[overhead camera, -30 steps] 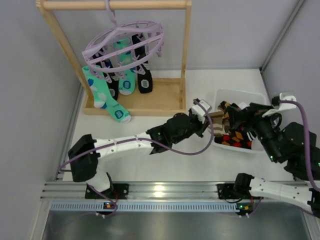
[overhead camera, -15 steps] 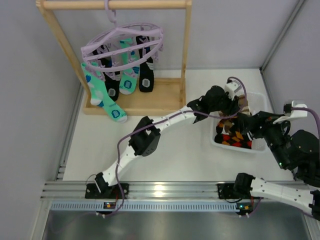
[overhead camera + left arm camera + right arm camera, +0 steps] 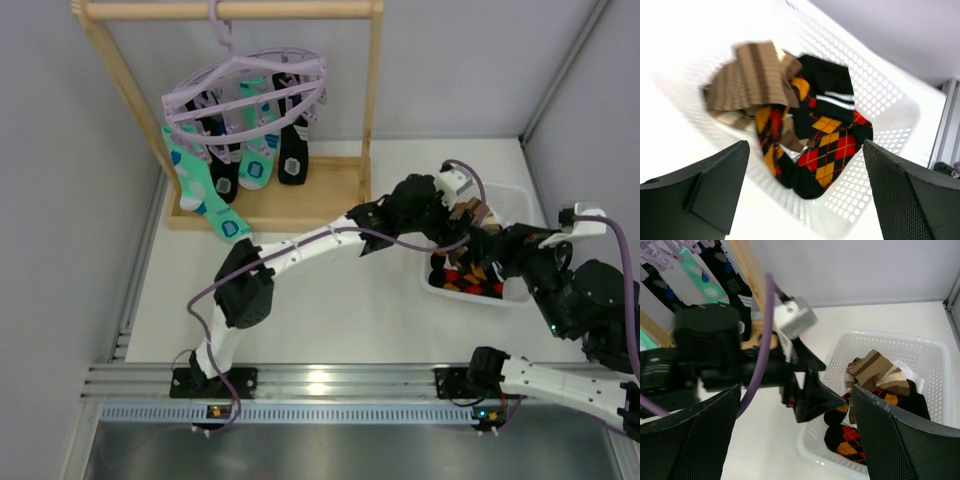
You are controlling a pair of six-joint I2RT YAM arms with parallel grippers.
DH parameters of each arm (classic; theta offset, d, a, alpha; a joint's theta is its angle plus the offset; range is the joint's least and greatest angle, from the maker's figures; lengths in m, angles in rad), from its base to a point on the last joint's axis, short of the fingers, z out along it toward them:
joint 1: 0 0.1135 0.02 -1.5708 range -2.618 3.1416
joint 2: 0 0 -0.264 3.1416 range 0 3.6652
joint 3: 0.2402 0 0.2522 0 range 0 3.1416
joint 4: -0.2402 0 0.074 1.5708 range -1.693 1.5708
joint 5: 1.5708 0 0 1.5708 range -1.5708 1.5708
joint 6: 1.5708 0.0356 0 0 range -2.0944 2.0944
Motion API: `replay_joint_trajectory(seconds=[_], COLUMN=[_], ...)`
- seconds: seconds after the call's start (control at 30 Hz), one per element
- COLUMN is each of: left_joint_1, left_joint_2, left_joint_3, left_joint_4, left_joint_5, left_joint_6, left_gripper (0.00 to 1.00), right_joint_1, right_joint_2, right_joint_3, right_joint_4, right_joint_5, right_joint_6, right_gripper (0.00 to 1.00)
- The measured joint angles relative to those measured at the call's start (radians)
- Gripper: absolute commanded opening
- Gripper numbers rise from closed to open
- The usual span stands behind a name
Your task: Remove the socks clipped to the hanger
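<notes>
The task was partly done. A white mesh basket (image 3: pixel 880 90) on the right side of the desk (image 3: pixel 330 300) already held removed socks: a brown striped sock (image 3: pixel 747 75) lay crumpled on top at one end, blurred in the left wrist view, with black argyle socks (image 3: pixel 830 145) in orange-red and yellow diamonds beside and under it.

The left tool (image 3: pixel 805 145) hung directly over that basket, released, its jaws spread wide with nothing between them. I judged the brown sock had been let go there, so that delivery looked complete. The right tool (image 3: pixel 796 390) hovered near the basket's front, also released and empty, facing the left arm.

Work was left. The lilac hanger (image 3: pixel 245 85) hung from the wooden rack (image 3: pixel 375 90) at the back left, well apart from both tools. At least four socks hung clipped to it: a long teal sock (image 3: pixel 205 185) at the left edge, another teal one near the middle, and black socks (image 3: pixel 291 155) between and beside them. Each would need pulling from its peg and carrying to the basket.
</notes>
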Motion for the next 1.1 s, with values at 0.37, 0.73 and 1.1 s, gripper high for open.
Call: replay_joint_trajectory(seconds=[0.37,0.73,1.1], left_joint_1=[0.069,0.453,0.644], left_joint_2=[-0.633,-1.088,-0.605], left_joint_3=[-0.657,-1.097,-0.892], left_joint_4=[0.051,-0.122,-0.147], left_joint_5=[-0.488,-0.818,-1.081], left_joint_6=[-0.101,-0.364,-0.477], left_gripper=[0.98,0.98,0.98], right_joint_1=[0.000,-0.002,-0.021], right_joint_2=[0.016,0.135,0.204], right_joint_3=[-0.125,-0.236,-0.282], right_joint_4=[0.140,0.327,0.404], right_joint_5=[-0.013,-0.095,-0.228], right_joint_6=[-0.029,-0.042,-0.050], right_gripper=[0.99,0.99,0.99])
